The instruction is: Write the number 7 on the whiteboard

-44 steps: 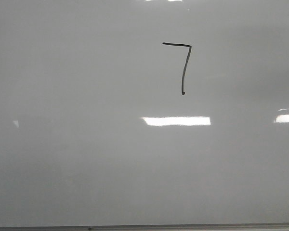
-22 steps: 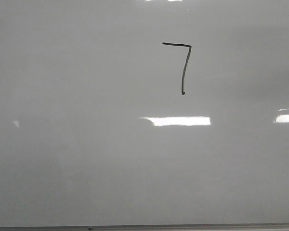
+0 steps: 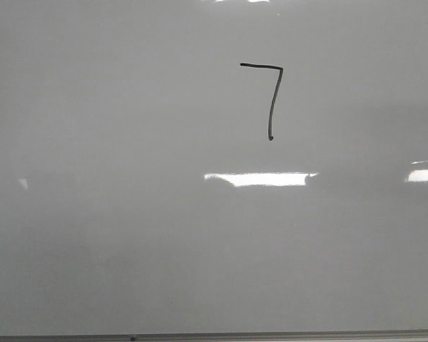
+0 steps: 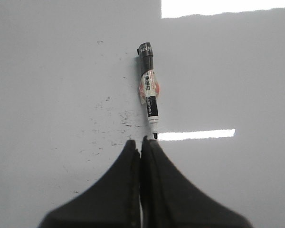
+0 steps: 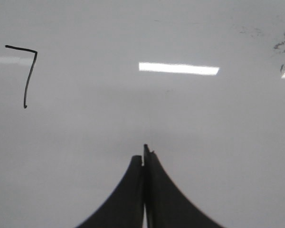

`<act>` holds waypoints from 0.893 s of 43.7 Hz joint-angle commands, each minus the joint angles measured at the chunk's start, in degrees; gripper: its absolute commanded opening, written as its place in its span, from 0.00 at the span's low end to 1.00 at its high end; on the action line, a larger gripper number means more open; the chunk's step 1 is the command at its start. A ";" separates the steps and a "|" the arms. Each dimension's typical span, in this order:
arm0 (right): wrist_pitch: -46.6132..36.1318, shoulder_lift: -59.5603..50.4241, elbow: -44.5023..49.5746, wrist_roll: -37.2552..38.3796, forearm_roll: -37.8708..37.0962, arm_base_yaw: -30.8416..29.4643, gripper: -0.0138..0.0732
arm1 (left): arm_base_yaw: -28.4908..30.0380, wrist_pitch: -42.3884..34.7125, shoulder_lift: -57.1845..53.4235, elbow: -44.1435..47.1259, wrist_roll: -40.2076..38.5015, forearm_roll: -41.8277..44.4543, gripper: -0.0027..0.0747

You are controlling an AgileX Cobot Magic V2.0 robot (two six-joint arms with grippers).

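Note:
The number 7 point(image 3: 274, 102) is a thin black stroke on the upper middle of the whiteboard point(image 3: 128, 214). It also shows in the right wrist view point(image 5: 30, 75), off to one side of my right gripper point(image 5: 143, 154), which is shut and empty over bare board. In the left wrist view a black-and-white marker point(image 4: 149, 95) lies flat on the board, uncapped, its tip close to my left gripper point(image 4: 141, 141). The left jaws are shut together with nothing between them. Neither gripper shows in the front view.
The board's thin dark bottom edge point(image 3: 214, 336) runs along the bottom of the front view. Bright rectangular light reflections point(image 3: 260, 179) lie below the 7. Faint ink smudges point(image 4: 109, 118) mark the board beside the marker, and more smudges point(image 5: 282, 45) show in the right wrist view.
The 7 has not changed. Only the ends of the bright reflection below it have shifted slightly.

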 commanded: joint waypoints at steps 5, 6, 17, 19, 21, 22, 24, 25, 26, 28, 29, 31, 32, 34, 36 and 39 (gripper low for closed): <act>-17.34 -7.47 10.94 -0.44 -0.72 -1.76 0.08 | -0.42 -5.17 -0.84 0.83 -0.54 -0.46 0.01; -18.29 -7.97 12.04 -0.44 -0.72 -1.81 0.08 | -0.42 -5.17 -0.84 0.83 -0.54 -0.46 0.01; -24.03 -11.58 18.52 -0.39 -0.66 -3.71 0.08 | -0.42 -5.17 -0.84 0.83 -0.54 -0.46 0.01; -24.03 -11.58 18.52 -0.39 -0.66 -3.71 0.08 | -0.42 -5.17 -0.74 0.83 -0.54 -0.46 0.01; -24.03 -11.58 18.52 -0.39 -0.66 -3.71 0.08 | -0.42 -5.17 -0.74 0.83 -0.54 -0.46 0.01; -24.03 -11.58 18.52 -0.39 -0.66 -3.71 0.08 | -0.42 -5.17 -0.74 0.83 -0.54 -0.46 0.01; -24.03 -11.58 18.52 -0.39 -0.66 -3.71 0.08 | -0.42 -5.17 -0.74 0.83 -0.54 -0.46 0.01; -24.03 -11.58 18.52 -0.39 -0.66 -3.71 0.08 | -0.42 -5.17 -0.74 0.83 -0.54 -0.46 0.01; -23.97 -11.58 18.53 -0.39 -0.66 -3.71 0.08 | -0.42 -5.17 -0.74 0.83 -0.54 -0.46 0.01; -23.97 -11.58 18.53 -0.39 -0.66 -3.71 0.08 | -0.42 -5.17 -0.74 0.83 -0.54 -0.46 0.01; -23.97 -11.58 18.53 -0.39 -0.66 -3.71 0.08 | -0.42 -5.17 -0.74 0.83 -0.54 -0.46 0.01; -23.97 -11.58 18.53 -0.39 -0.66 -3.71 0.08 | -0.42 -5.17 -0.74 0.83 -0.54 -0.46 0.01; -23.97 -11.58 18.53 -0.39 -0.66 -3.71 0.08 | -0.42 -5.17 -0.74 0.83 -0.54 -0.46 0.01; -23.97 -11.58 18.53 -0.39 -0.66 -3.71 0.08 | -0.42 -5.17 -0.74 0.83 -0.54 -0.46 0.01; -23.97 -11.58 18.53 -0.39 -0.66 -3.71 0.08 | -0.42 -5.17 -0.74 0.83 -0.54 -0.46 0.01; -23.97 -11.58 18.53 -0.39 -0.66 -3.71 0.08 | -0.42 -5.17 -0.74 0.83 -0.54 -0.46 0.01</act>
